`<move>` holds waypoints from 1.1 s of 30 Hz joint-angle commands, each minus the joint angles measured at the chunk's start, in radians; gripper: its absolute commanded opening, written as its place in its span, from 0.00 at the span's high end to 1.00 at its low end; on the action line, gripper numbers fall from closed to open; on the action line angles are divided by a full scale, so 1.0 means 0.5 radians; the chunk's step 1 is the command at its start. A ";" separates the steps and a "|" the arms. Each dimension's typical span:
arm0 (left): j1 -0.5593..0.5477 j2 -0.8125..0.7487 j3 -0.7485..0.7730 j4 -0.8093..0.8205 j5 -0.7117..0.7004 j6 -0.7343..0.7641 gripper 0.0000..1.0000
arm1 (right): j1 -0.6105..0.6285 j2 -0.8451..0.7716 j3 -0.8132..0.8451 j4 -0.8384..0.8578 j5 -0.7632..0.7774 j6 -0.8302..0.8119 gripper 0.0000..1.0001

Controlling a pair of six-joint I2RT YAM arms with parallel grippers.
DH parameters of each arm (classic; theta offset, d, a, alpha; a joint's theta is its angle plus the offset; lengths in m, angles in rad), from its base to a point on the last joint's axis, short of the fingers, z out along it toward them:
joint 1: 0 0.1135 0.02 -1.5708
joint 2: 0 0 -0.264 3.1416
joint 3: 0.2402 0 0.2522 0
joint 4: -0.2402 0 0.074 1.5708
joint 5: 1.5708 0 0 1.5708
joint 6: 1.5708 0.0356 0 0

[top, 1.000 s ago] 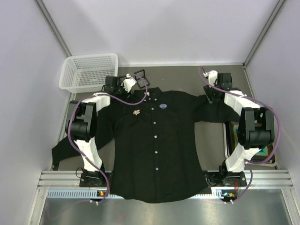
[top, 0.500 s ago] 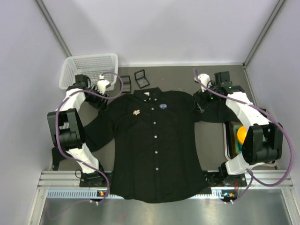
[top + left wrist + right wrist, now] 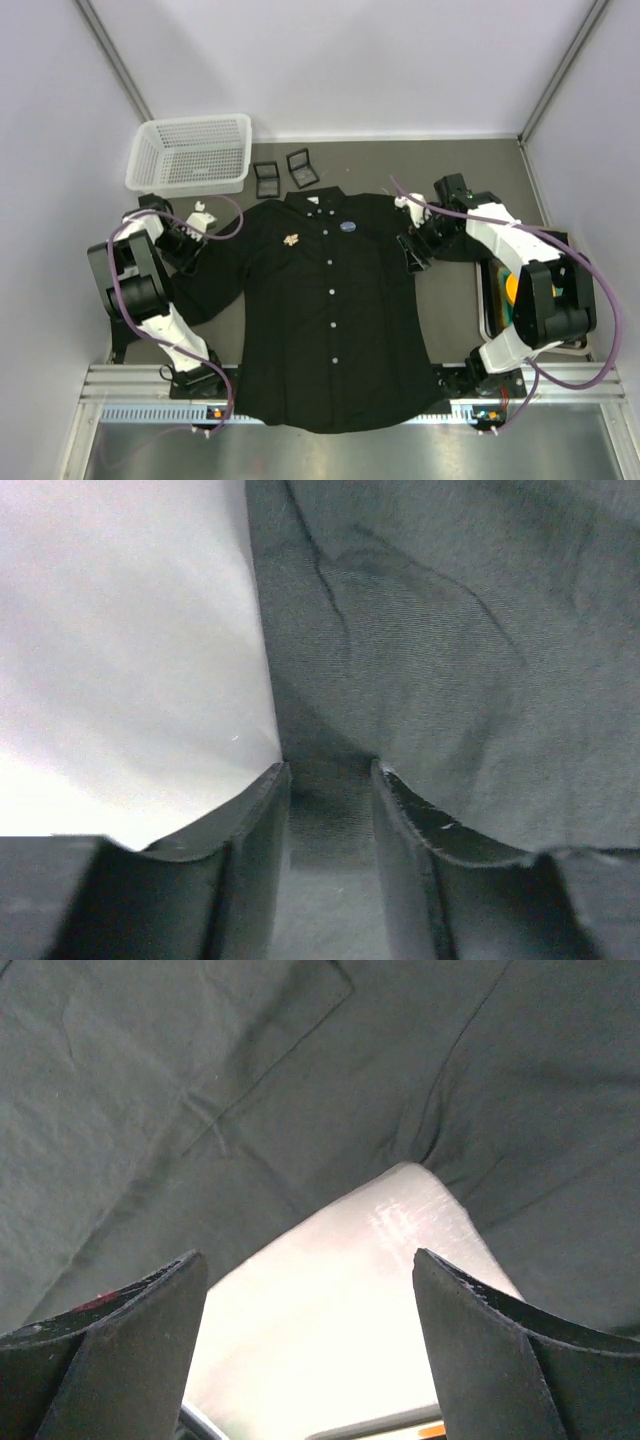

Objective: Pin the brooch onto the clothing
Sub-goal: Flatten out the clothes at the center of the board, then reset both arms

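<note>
Brooch [image 3: 292,240]: form too small to tell.
Round blue badge [image 3: 347,226]: marking unreadable.
Tray [image 3: 488,300]: largely hidden behind right arm.
Shirt [image 3: 330,330]: left sleeve partly covered by left arm.

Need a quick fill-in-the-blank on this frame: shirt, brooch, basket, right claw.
1. The gold brooch sits on the chest of the ___ shirt.
2. The mesh basket at the table's far left is coloured ___.
3. The right claw has its jaws wide ___, with nothing between them.
Missing words: black; white; open.
</note>
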 commanded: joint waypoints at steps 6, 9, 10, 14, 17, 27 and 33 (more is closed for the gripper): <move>0.300 0.196 -0.013 0.008 -0.256 0.266 0.79 | 0.013 -0.139 -0.115 -0.043 -0.006 0.059 0.19; 0.319 0.138 0.017 0.030 -0.216 0.269 0.71 | 0.010 -0.166 -0.112 -0.046 -0.009 0.062 0.18; 0.313 0.126 0.036 0.039 -0.180 0.251 0.70 | 0.013 -0.173 -0.109 -0.046 -0.009 0.068 0.18; 0.310 0.104 0.268 0.082 -0.063 0.104 0.59 | 0.013 -0.222 -0.069 -0.061 -0.030 0.083 0.18; 0.282 -0.036 0.382 0.082 0.102 -0.016 0.46 | 0.013 -0.350 0.004 -0.065 -0.021 0.077 0.14; -0.132 -0.610 0.864 -0.094 0.390 -1.023 0.01 | -0.082 -0.902 0.253 0.337 0.157 0.310 0.01; -0.888 -0.969 0.549 0.180 -0.166 -1.653 0.01 | -0.091 -1.047 0.119 0.325 0.093 0.506 0.01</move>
